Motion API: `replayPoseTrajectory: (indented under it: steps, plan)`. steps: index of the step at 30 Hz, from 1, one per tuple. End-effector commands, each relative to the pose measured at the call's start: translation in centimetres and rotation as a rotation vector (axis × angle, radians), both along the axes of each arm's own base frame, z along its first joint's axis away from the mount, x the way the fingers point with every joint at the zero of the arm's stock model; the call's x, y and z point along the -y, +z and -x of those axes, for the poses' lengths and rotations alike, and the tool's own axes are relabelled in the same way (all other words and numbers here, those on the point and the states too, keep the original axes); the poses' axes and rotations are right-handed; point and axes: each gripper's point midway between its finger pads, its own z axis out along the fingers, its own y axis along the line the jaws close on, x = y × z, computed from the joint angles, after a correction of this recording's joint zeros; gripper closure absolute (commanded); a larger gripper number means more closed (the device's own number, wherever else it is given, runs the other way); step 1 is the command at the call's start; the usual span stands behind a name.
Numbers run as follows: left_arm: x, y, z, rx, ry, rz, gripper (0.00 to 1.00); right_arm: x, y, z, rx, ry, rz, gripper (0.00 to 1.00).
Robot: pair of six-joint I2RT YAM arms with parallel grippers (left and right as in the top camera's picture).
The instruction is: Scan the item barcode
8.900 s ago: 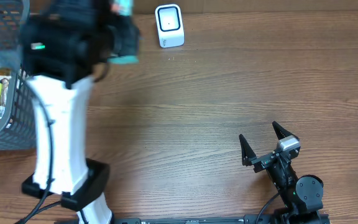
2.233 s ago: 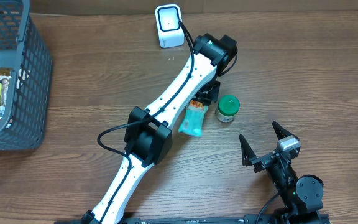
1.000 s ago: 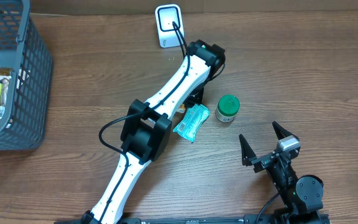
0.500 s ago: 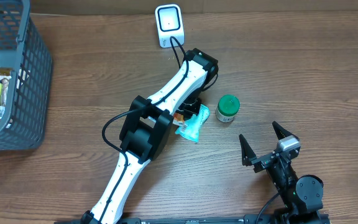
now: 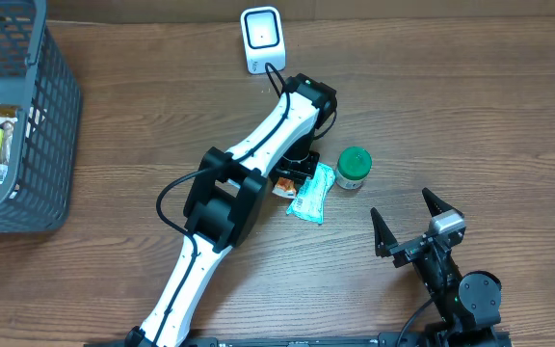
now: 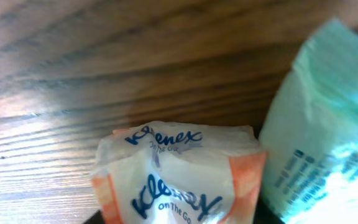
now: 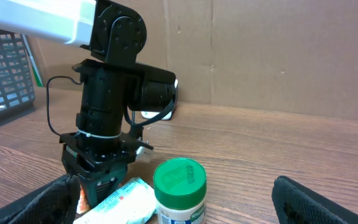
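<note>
The left end effector gripped the Kleenex pack at the middle of the table; scan judged outstanding, scanner well apart by the far edge; right end effector stood wide open, empty.

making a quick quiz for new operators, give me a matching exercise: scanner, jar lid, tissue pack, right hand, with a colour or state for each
1 scanner
2 jar lid
3 tissue pack
4 right hand

A green
B open, holding nothing
C white
D orange-edged, in the left hand

Pairs: 1-C, 2-A, 3-D, 4-B
</note>
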Motion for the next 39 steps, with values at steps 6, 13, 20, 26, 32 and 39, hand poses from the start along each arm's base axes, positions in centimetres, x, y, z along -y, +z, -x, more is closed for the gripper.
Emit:
replayPoseTrajectory:
  steps: [6, 13, 20, 26, 32, 39]
  plan:
    - [-3.0, 0.8, -2.5, 0.041, 0.039, -0.006, 0.62, 0.1, -0.3, -0.1, -0.001, -0.007, -0.004, 0.00]
    - [-3.6, 0.8, -2.8, 0.028, -0.028, 0.020, 0.35, 0.1, -0.3, -0.1, -0.002, -0.007, -0.004, 0.00]
    - [-3.8, 0.8, -2.9, 0.020, -0.039, 0.039, 0.36, 0.1, -0.3, -0.1, -0.002, -0.007, -0.004, 0.00]
    - [-4.5, 1.9, -3.7, 0.030, -0.017, 0.088, 0.34, 0.1, -0.3, -0.1, -0.002, -0.007, -0.004, 0.00]
    - [-3.0, 5.3, -4.9, 0.064, 0.020, 0.316, 0.30, 0.1, -0.3, -0.1, -0.002, -0.007, -0.004, 0.00]
    - [-4.9, 6.6, -5.5, 0.072, 0.073, 0.339, 0.32, 0.1, -0.3, -0.1, -0.002, -0.007, -0.004, 0.00]
